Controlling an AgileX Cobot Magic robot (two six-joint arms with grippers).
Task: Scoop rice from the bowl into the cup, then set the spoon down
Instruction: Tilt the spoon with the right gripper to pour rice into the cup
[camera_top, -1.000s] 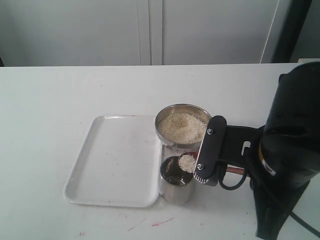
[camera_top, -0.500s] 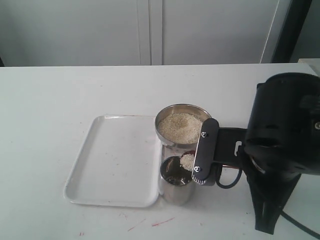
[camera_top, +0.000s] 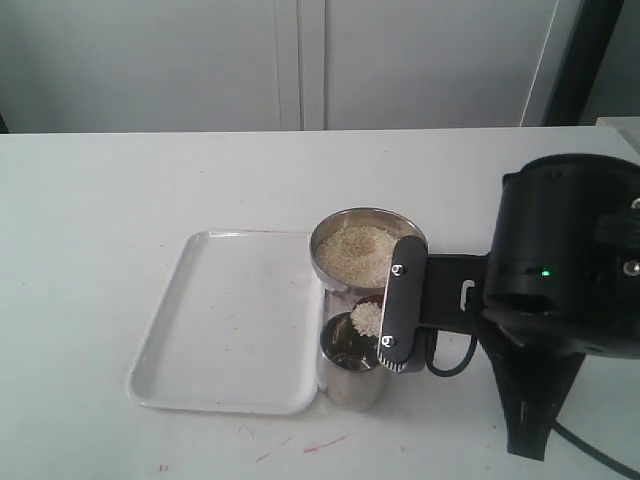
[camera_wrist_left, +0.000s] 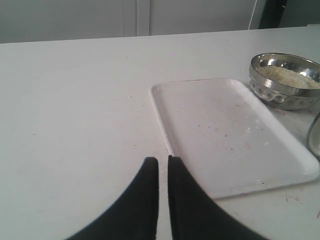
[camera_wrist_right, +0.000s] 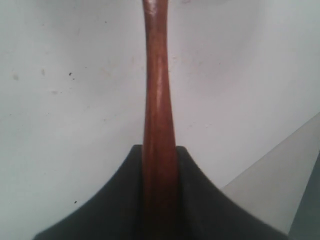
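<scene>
Tray (camera_top: 230, 320): flat on the counter (camera_top: 100, 200), on the bowl's (camera_top: 325, 272) left-edge side.
Right claw (camera_wrist_right: 159, 150): I see it clamped on the spoon (camera_wrist_right: 158, 100) handle.
Left claw (camera_wrist_left: 163, 162): slightly open, holding nothing.
Bowl: holds rice (camera_top: 360, 252), just behind the cup (camera_top: 350, 385).
Cup: front-edge side of the bowl, beside the tray.
Spoon: rice-heaped head over the cup's mouth.

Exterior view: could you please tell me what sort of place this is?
Likely a robot lab bench, not a kitchen: plain white table, blank cabinet doors behind, just a tray, bowl and cup.
</scene>
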